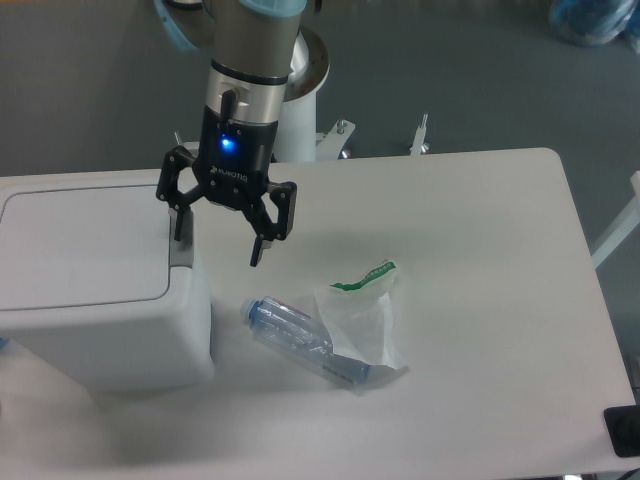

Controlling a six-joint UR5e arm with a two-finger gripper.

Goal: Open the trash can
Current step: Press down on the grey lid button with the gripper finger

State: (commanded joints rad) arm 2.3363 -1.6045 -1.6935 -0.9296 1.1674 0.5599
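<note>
Gripper (217,239) hangs spread, grasping nothing — its frame-left finger directly over the grey push tab (181,252) on the trash can (100,300) — lid shut.

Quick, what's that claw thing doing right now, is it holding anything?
Gripper: open and holding nothing; one finger hangs over the grey tab of the trash can, whose lid is shut.
</note>
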